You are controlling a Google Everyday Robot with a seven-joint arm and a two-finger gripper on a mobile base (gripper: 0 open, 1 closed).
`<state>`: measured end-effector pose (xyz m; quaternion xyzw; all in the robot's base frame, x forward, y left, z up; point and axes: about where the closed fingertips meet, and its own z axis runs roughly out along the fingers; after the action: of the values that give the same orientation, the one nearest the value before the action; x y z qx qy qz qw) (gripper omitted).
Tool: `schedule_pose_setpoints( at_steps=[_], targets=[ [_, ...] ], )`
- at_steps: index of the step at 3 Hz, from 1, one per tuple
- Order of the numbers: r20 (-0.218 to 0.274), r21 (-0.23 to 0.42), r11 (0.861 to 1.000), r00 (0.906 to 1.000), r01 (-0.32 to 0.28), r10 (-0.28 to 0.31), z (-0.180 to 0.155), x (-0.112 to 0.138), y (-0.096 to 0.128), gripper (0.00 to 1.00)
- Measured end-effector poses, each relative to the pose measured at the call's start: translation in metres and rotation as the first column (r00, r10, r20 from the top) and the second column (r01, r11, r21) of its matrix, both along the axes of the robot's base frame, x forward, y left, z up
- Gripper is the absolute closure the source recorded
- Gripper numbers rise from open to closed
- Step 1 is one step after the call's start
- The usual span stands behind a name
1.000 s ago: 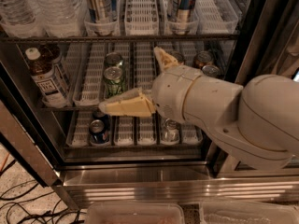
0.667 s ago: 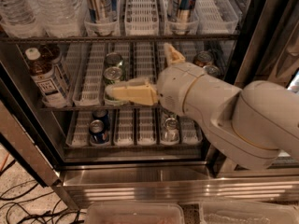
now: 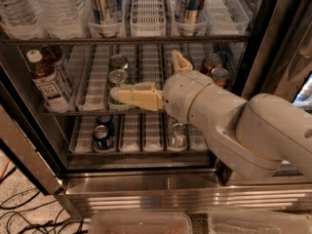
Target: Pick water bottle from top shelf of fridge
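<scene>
Beneath the top shelf (image 3: 146, 40) front edge, the gripper (image 3: 145, 75) hovers spread wide and empty, seemingly readying for the water bottle (image 3: 61, 11) at the shelf's left corner.

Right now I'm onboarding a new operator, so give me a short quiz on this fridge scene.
1. True or false: the gripper is level with the top shelf.
2. Where do the water bottles stand on that shelf? A) left end B) middle C) right end
3. Fill in: the gripper's fingers are ____, holding nothing.
Key: 1 false, it is lower, in front of the cans on the middle shelf; 2 A; 3 open.
</scene>
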<state>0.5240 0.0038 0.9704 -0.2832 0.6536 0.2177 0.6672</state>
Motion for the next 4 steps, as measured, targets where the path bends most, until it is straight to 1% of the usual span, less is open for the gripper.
schedule_pose_setpoints(
  at_steps=[1, 2, 3, 4],
  targets=[
    [0.041, -0.022, 0.999, 0.9984, -0.038, 0.039, 0.004, -0.005, 0.020, 0.00],
    [0.070, -0.035, 0.998, 0.9960, -0.054, 0.056, 0.014, -0.015, 0.041, 0.00],
    [0.072, -0.025, 0.997, 0.9948, -0.070, 0.071, 0.024, -0.026, 0.058, 0.00],
    [0.053, -0.008, 0.994, 0.9927, -0.108, 0.108, 0.034, -0.037, 0.072, 0.00]
  ],
)
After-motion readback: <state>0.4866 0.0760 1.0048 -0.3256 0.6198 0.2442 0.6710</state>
